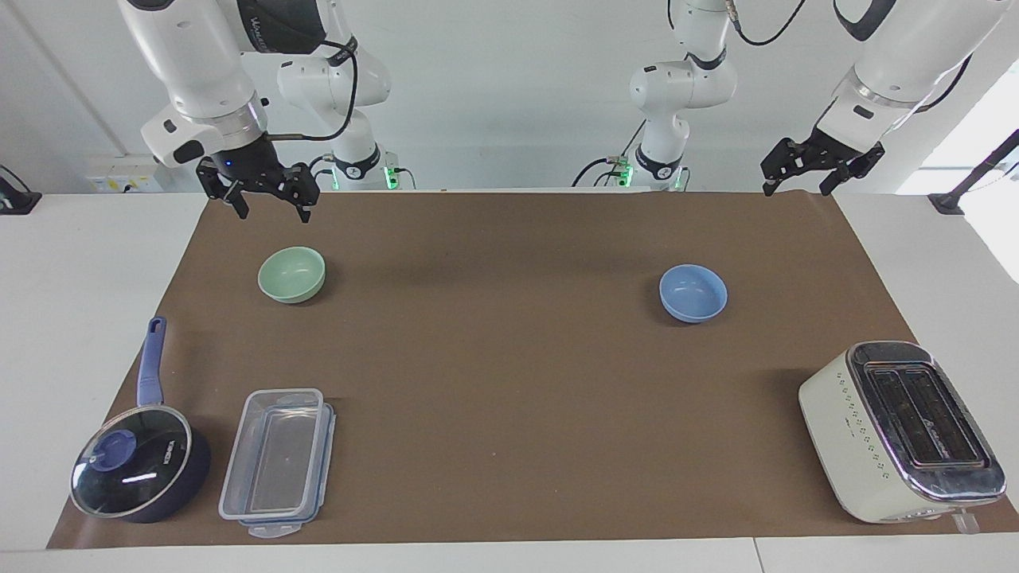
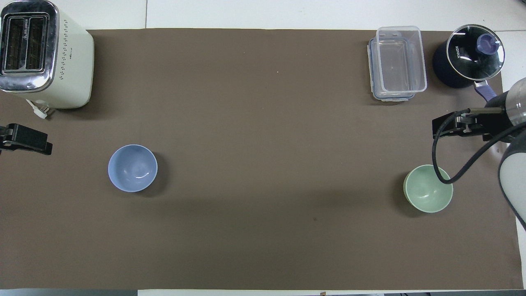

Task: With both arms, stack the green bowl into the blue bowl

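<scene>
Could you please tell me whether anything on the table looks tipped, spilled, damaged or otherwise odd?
Nothing stands out. The green bowl and blue bowl sit upright and empty, apart on the mat; the saucepan has its lid on, and the toaster and clear container look intact.

A brown mat (image 1: 509,398) covers most of the white table (image 1: 80,318). At the right arm's end, on the mat's edge farthest from the robots, stands a dark blue saucepan (image 1: 143,469) with a glass lid, its handle pointing toward the robots, and just beside it a clear rectangular plastic container (image 1: 277,463) sits nested on its blue-trimmed lid. At the left arm's end, also far from the robots, a cream two-slot toaster (image 1: 899,430) with a chrome top stands upright on the mat's corner.
</scene>
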`<state>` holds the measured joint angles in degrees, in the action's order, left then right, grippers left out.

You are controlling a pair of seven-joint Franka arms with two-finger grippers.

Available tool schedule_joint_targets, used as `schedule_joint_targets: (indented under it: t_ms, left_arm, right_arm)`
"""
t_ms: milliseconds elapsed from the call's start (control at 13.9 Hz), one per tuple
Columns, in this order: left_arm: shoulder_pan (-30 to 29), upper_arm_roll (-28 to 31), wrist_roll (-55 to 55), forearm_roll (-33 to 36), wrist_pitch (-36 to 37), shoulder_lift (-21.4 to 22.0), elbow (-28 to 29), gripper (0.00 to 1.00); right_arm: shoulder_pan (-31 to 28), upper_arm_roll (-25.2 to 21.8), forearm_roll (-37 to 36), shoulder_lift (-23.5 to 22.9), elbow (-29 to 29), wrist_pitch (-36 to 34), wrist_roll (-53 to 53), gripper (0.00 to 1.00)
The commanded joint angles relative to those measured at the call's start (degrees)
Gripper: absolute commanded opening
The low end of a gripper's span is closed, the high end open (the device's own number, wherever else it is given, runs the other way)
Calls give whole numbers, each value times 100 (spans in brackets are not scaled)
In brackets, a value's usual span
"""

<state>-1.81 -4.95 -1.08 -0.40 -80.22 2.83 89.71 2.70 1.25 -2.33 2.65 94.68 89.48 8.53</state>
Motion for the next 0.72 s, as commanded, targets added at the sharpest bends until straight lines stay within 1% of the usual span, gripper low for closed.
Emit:
schedule_joint_targets:
  t_ms: [0,431,503,647]
  left_arm:
    - [49,20,-59,137,-20,-63,-103,100]
    - [23,11,-94,137,-63,-45,-68,100]
    - [23,11,-94,137,-133,-19,-7,100]
    - [-12,11,-94,128,-413,51,317,100]
  right_arm:
    - [-6,-46,146,25,-29,-36,-35,100]
    - [29,-37,146,25,-20,-27,-27,100]
    - [38,-37,146,25,-20,-27,-27,100]
    - [38,-37,146,25,-20,-27,-27,100]
